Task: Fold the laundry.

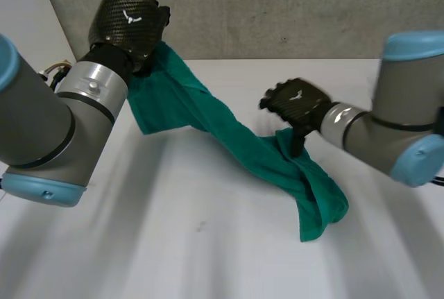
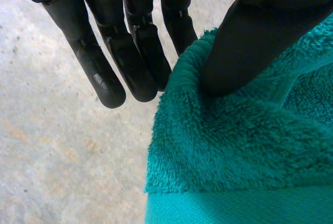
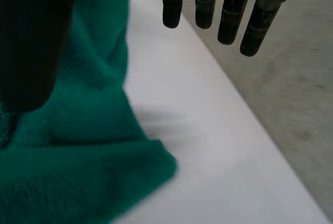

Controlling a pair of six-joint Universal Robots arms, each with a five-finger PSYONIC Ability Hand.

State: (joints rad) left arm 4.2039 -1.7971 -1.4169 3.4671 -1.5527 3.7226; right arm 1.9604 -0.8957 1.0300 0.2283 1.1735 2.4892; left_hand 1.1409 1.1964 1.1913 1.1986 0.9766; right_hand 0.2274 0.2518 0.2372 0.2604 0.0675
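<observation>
Towel (image 1: 229,129): green terry, mostly lifted off the counter (image 1: 208,243). It hangs as a twisted rope from high on your left down to the middle right. One loose tail droops past the right hand toward the counter.

Your left hand (image 1: 128,21) is raised, thumb pressed into the pile near a hemmed edge, fingers straight alongside. It holds the towel by a thumb pinch.

Your right hand (image 1: 298,101) sits lower, thumb down on a bunched part of the cloth, fingers straight and clear of it. It is open and not yet holding the towel.

Step in hand, as judged: spread the towel before any fold.
- Pinch the cloth with your right hand too, then draw your hands apart to take out the twist.
- Work each pinch out to a true corner, then lay the towel flat.
- Risk: shallow thumb pinches may slip under tension.

Surroundings: a grey wall (image 1: 277,7) stands behind the left hand. The counter's far edge runs just beyond the right hand's fingertips. Nothing seen blocks the lay-down.
</observation>
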